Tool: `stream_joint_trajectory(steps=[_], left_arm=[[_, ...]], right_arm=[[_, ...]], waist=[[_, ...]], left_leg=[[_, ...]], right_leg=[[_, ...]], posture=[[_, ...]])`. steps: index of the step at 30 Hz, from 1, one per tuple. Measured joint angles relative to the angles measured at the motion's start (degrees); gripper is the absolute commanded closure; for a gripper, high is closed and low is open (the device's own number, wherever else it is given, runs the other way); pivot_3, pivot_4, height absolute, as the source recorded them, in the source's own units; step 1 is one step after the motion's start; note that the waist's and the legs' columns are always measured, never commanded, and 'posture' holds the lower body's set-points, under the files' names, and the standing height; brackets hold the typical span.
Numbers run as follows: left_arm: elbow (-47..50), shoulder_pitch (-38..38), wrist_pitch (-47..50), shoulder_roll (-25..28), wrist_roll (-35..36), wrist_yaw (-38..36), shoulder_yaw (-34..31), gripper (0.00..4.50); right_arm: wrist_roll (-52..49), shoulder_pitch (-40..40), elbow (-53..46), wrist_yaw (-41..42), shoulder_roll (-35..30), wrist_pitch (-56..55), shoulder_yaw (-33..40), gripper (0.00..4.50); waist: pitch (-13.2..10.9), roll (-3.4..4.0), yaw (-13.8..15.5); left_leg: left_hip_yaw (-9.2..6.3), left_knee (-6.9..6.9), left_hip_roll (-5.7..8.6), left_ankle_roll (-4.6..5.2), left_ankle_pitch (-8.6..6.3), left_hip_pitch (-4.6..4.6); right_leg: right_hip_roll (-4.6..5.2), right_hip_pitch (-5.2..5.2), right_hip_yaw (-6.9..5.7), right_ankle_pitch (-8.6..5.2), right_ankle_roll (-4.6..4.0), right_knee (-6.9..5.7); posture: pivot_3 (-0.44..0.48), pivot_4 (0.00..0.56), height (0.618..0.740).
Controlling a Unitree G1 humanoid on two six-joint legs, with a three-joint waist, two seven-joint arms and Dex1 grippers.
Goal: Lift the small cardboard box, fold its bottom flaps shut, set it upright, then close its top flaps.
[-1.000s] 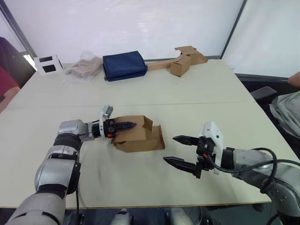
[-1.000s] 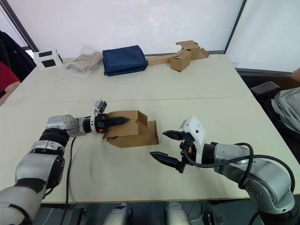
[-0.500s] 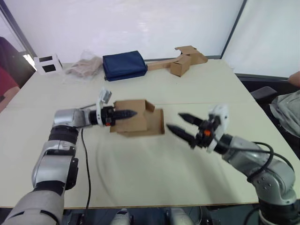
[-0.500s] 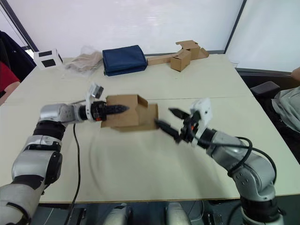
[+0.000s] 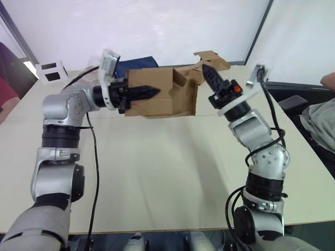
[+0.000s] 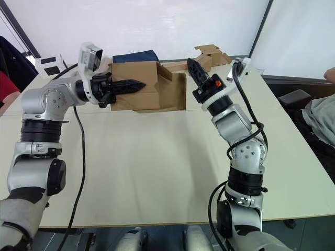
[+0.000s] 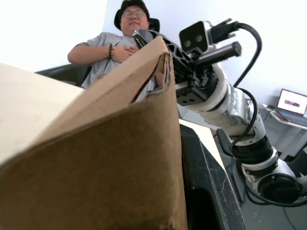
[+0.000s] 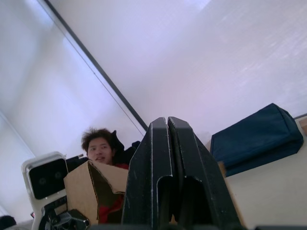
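The small cardboard box (image 5: 157, 97) hangs in the air above the table, lying on its side. My left gripper (image 5: 156, 92) is shut on its near wall, one black finger (image 7: 204, 182) pressed along the cardboard (image 7: 96, 163). At the box's right end the flaps (image 5: 187, 99) stand open; I cannot tell whether they are the top flaps or the bottom flaps. My right gripper (image 5: 205, 68) is shut and empty, pointing up just beside that open end, its fingers (image 8: 167, 143) pressed together.
A navy bag (image 8: 259, 139) and a cluster of brown boxes (image 6: 209, 52) lie at the table's (image 5: 167, 172) far edge, with a small white box (image 5: 51, 70) at the far left. People sit at the right (image 5: 324, 117) and left (image 5: 8, 78).
My left arm has lifted the box off the table and up toward the far side. My right gripper has shut and risen to the box's right end.
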State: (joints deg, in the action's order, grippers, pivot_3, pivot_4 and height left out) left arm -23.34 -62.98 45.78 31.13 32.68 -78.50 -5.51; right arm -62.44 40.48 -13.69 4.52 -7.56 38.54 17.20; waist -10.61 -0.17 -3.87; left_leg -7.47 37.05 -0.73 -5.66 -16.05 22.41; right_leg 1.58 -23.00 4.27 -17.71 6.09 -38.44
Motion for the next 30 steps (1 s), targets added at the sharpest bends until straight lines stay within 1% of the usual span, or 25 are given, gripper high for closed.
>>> stream_joint_trajectory(steps=[7,12,19,24,30], left_arm=[[3.4,0.1,0.1,0.0,2.3,1.7,0.0,4.50],[4.4,0.4,1.6,0.1,4.2,2.0,0.0,4.50],[6.1,2.1,3.3,0.7,5.4,1.4,0.2,4.50],[9.4,2.6,5.2,1.4,6.8,0.9,0.3,4.50],[10.0,3.1,5.4,1.4,6.8,1.1,0.3,4.50]], right_arm=[[0.3,-0.8,-0.2,1.5,-0.7,1.3,-3.9,4.48],[0.2,-2.5,-2.5,4.2,-1.1,3.1,-7.4,4.48],[0.1,-2.5,-2.6,5.8,-1.0,3.3,-8.2,4.48],[0.6,-2.4,-2.6,7.1,-1.0,3.1,-9.1,4.48],[2.0,-2.4,-2.6,8.9,-1.4,3.0,-10.6,4.48]], waist=[[0.0,0.01,-0.5],[0.0,0.02,-0.4],[0.0,0.02,-0.3],[0.0,0.02,-0.3],[0.0,0.02,-0.3]], left_leg=[[0.01,-0.02,-0.01,0.02,-0.01,0.01],[0.02,0.00,0.00,0.06,-0.03,0.02],[0.02,0.00,0.00,0.06,-0.03,0.02],[0.02,-0.01,-0.01,0.06,-0.03,0.02],[0.02,0.00,0.00,0.06,-0.03,0.02]], right_leg=[[-0.03,-0.09,0.04,-0.01,-0.01,-0.08],[-0.02,-0.09,0.05,-0.01,-0.01,-0.08],[-0.02,-0.09,0.04,-0.01,-0.01,-0.08],[-0.03,-0.09,0.04,-0.01,-0.01,-0.08],[-0.02,-0.10,0.04,-0.01,-0.01,-0.08]], posture=[[0.000,0.150,0.740],[0.000,0.150,0.740],[0.000,0.150,0.740],[0.000,0.150,0.740],[0.000,0.150,0.740]])
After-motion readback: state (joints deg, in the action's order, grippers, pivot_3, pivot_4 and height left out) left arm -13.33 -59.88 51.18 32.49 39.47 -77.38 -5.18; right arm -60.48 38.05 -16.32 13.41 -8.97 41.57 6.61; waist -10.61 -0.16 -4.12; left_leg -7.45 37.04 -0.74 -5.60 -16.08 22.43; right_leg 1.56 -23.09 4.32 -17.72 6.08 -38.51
